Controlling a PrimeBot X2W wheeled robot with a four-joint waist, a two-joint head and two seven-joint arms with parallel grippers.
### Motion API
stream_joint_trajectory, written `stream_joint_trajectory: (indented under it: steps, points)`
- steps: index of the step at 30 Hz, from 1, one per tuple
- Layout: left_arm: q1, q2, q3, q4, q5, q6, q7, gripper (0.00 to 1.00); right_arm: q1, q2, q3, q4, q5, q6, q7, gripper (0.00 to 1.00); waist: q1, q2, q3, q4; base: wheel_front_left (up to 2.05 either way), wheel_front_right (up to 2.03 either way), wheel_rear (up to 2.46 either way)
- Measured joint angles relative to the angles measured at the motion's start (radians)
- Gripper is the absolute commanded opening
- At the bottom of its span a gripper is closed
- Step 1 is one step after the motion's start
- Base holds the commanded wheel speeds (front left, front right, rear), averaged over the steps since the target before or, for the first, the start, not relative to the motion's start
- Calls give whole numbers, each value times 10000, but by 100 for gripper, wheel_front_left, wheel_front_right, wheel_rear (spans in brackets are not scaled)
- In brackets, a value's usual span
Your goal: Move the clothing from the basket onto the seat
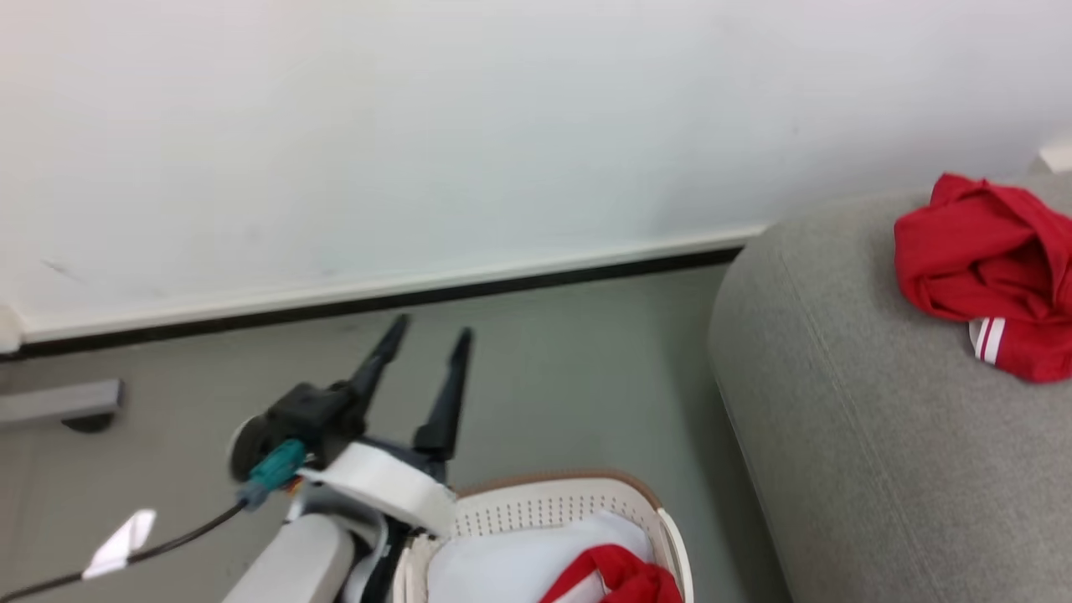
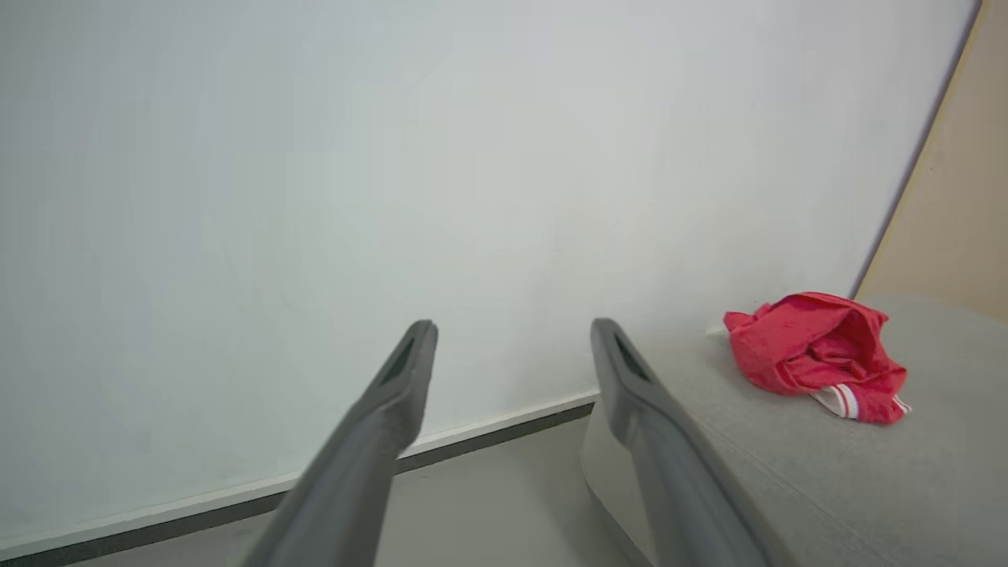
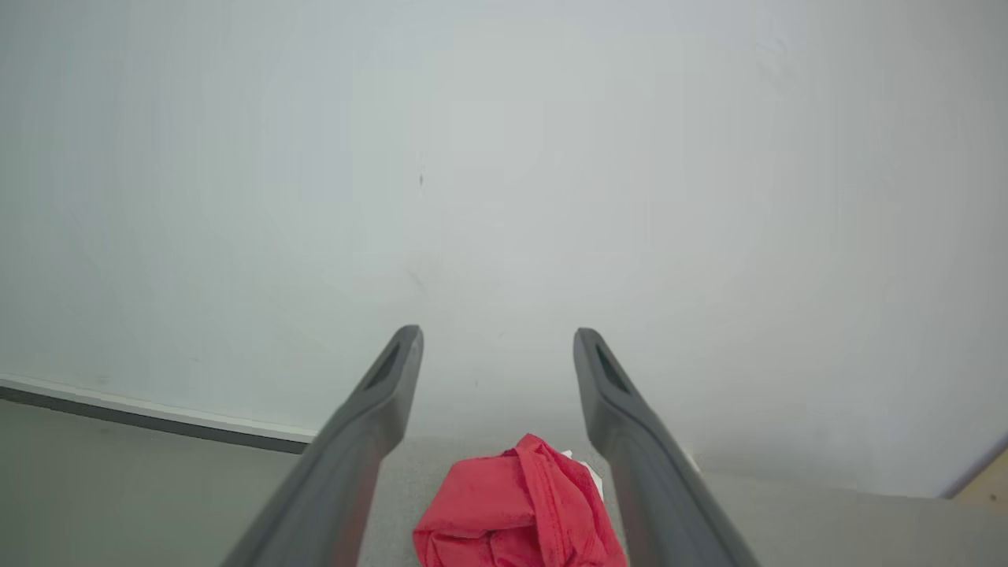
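A white wall (image 1: 419,126) closes the room at the back. A white skirting board (image 1: 377,293) with a dark strip under it runs along its foot. Before it lies a pale grey-green floor (image 1: 569,377).

The seat (image 1: 879,469) is the largest piece of furniture. It is light grey fabric with a rounded edge and a stitched seam, and it stands on the robot's right, close to the wall. The basket (image 1: 544,507) is much smaller. It stands on the floor just beside the seat's front edge, cream-white with rows of small holes and a brown rim. A narrow strip of floor separates the two.

On the seat, well apart from the basket, lies a crumpled red garment (image 1: 980,268) with a white-striped hem. In the basket there is a white cloth (image 1: 519,561), and a red cloth (image 1: 620,578) lies partly on top of it.

The left pincer (image 1: 431,328) hangs over the floor beside the basket's left side and points toward the wall. Its fingers are spread wide and hold nothing. The pale forearm behind it covers the basket's left corner. In the right wrist view, the right pincer (image 3: 497,332) is also wide and empty. It is above the seat, and the red garment lies lower down between the two fingers, without touching them.

A dark cable (image 1: 167,536) with a teal plug (image 1: 276,469) goes to the left wrist. A grey bar (image 1: 59,402) is at the far left of the floor.
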Motion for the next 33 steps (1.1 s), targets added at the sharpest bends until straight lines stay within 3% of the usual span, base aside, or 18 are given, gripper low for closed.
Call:
stream_joint_trajectory:
  steps: [6,10,15,20,28,33]
  points:
    - [883,297,790,-464,-81,299,0,100,881,341,-779,-788,-897,0,-646,100,-1,0,-693,318,0,0,0]
    - [1456,330,1260,-660,-67,502,0,100,1964,953,-2598,-1632,-1762,0,-700,100,0,0,-856,539,0,0,0]
    - [2248,247,1971,-915,192,683,0,100,4573,2215,-5375,-3116,-3463,0,-702,100,1,0,-969,722,0,0,0]
    - [2925,-102,2648,-1175,637,688,0,100,7122,3850,-7196,-4730,-4903,0,-702,100,3,0,-970,855,0,0,0]
    - [4172,-911,3837,-1783,1567,447,0,100,9244,5678,-7860,-5939,-6240,0,-702,100,3,0,-877,724,0,0,0]
    - [4538,-1337,4213,-1814,2153,46,0,100,9814,6063,-8098,-5881,-6684,0,-704,100,4,0,-847,649,0,0,0]
